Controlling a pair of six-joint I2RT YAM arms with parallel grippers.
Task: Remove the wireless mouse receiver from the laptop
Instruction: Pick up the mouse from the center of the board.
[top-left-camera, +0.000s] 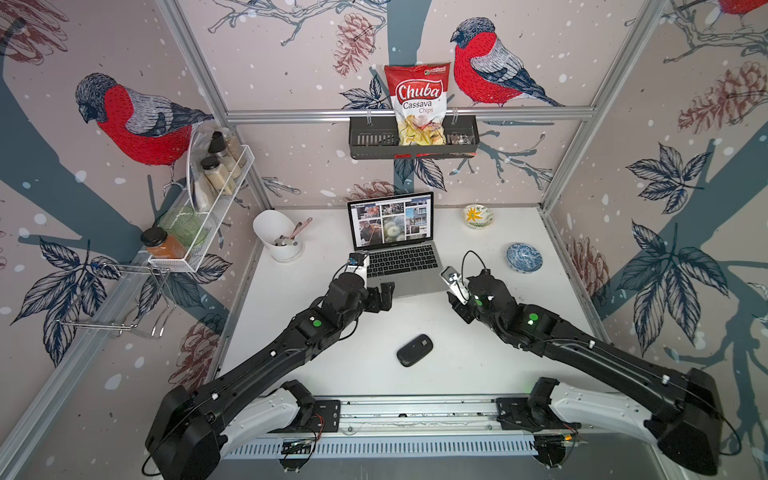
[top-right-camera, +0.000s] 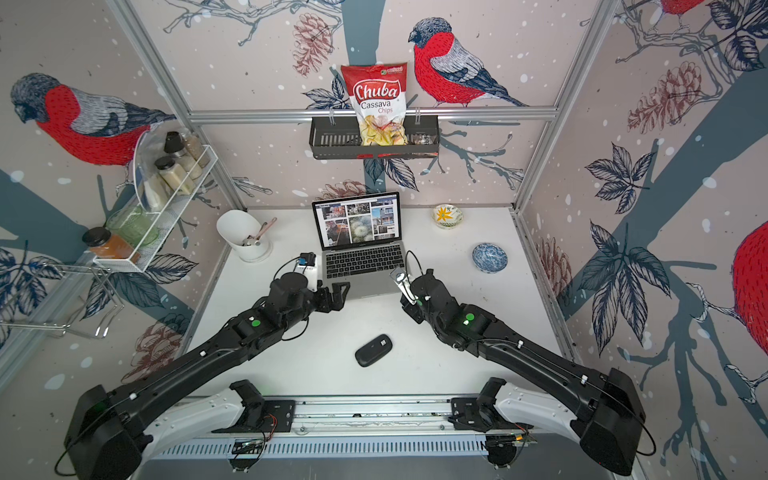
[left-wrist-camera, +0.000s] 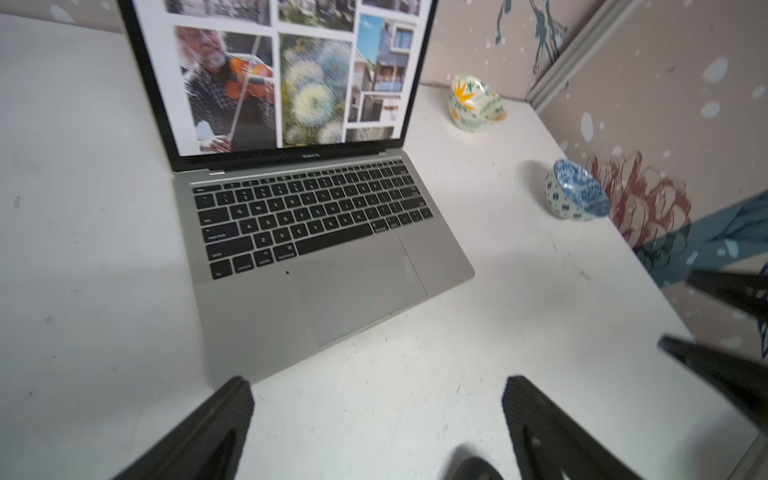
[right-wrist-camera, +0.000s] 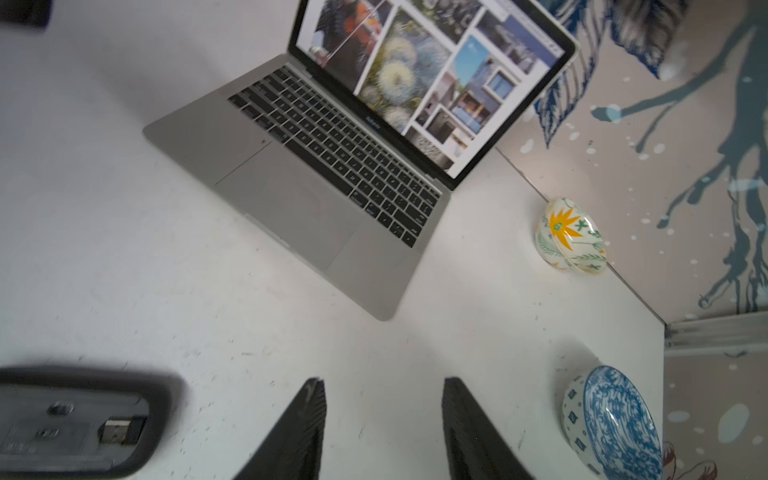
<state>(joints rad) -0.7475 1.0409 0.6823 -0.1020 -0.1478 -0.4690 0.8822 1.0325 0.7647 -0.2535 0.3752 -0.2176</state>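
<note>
Hovering over the bare table (right-wrist-camera: 208, 311) just off the laptop (right-wrist-camera: 316, 166), my right gripper (right-wrist-camera: 384, 382) has its jaws parted with nothing between them. My left gripper (left-wrist-camera: 376, 380), spread wide at the laptop's other front corner, is just as empty. The wireless mouse receiver (right-wrist-camera: 120, 430), a small metal-tipped stub, lies in the open bay on the underside of the black mouse (right-wrist-camera: 62, 440). The mouse rests belly-up on the table between my two arms, well apart from the laptop. No plug shows on the laptop's side edges in either wrist view. By my reading the pull-out is done and the receiver is set down, so the step in hand is the letting-go. The next move calls for taking my left gripper down to the mouse, without jolting it or nudging the laptop. The stub looks tiny and light, and I cannot tell whether it sits firmly in the bay, so a bump could well tip it out.
</note>
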